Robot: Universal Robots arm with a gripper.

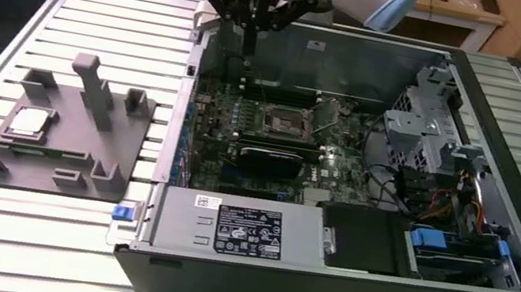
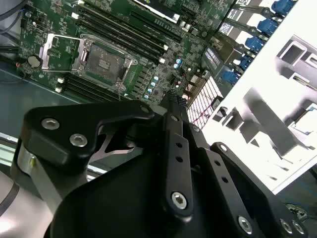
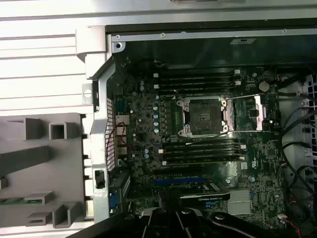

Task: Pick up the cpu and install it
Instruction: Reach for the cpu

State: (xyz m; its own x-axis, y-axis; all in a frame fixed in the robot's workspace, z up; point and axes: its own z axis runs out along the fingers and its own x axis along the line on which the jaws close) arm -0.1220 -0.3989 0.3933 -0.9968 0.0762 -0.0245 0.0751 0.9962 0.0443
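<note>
The cpu, a small pale silver square, lies flat in a pocket of the grey tray on the exterior view's left, outside the computer case. My gripper hangs high over the case's rear corner, well away from the cpu. Its fingers are shut together with nothing between them; in the second wrist view they form one dark bar ending at the gripper tip. The motherboard socket stands open and bare, its metal frame flipped aside.
The open black computer case lies on a slatted metal table. Inside are a black graphics card, memory slots, a drive cage, a labelled power supply and loose cables. Upright posts rise from the tray.
</note>
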